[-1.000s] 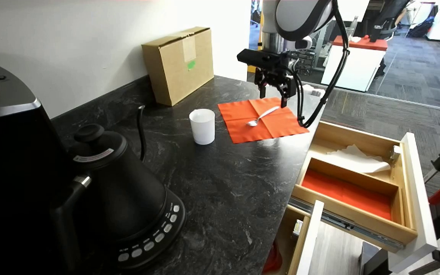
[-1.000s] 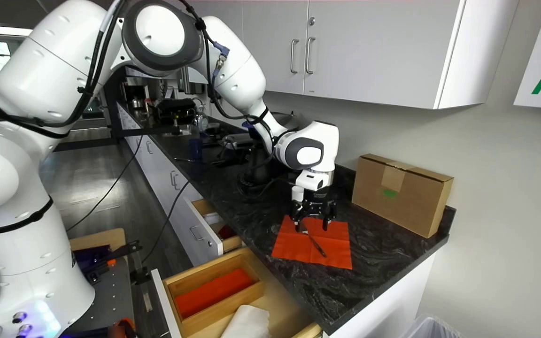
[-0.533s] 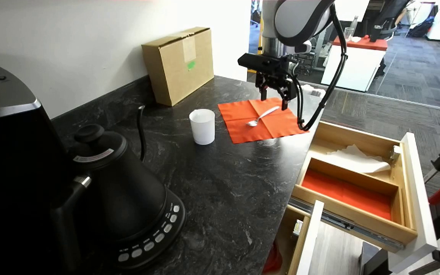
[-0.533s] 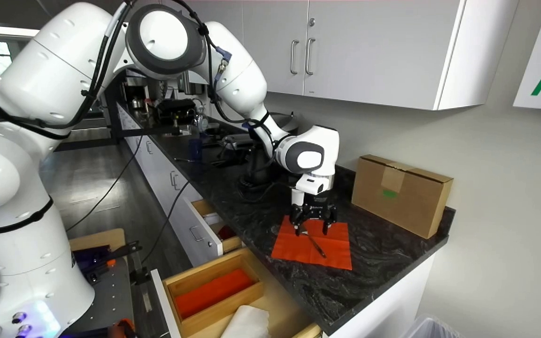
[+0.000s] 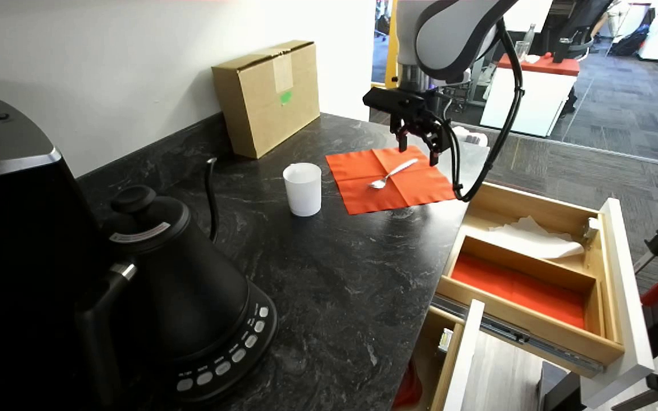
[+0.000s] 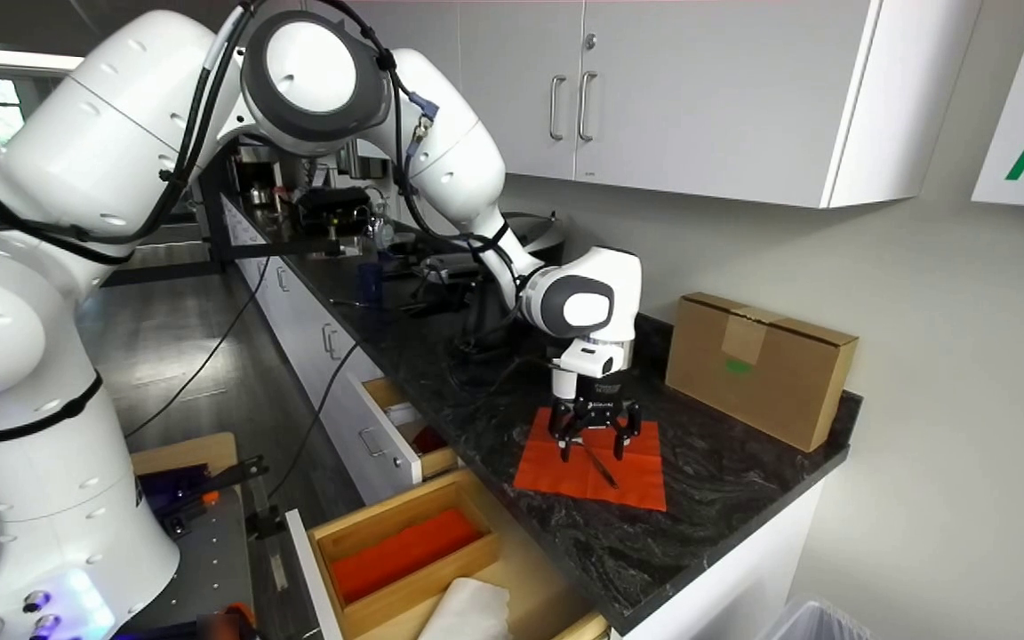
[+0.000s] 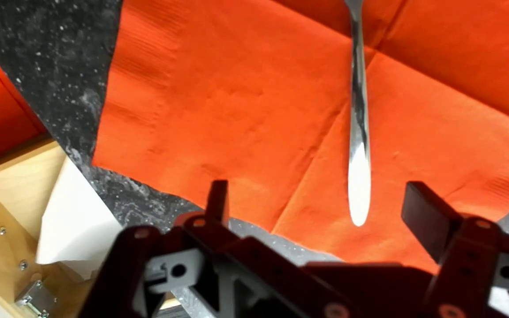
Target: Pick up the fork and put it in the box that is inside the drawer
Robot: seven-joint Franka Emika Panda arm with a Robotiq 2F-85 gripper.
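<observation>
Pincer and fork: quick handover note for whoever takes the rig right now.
Pincer: open, holding nothing, over the orange napkin.
Fork: lying on the napkin on the dark counter. In the wrist view its handle end shows between the jaws, nearer the one on the picture's right.
Box: red-bottomed wooden tray inside the pulled-out drawer.
Done: drawer open, pincer near the handle. Fork not yet gripped.
Left: grip, lift, carry to the box, release. Probably worth centring on the handle before closing.
</observation>
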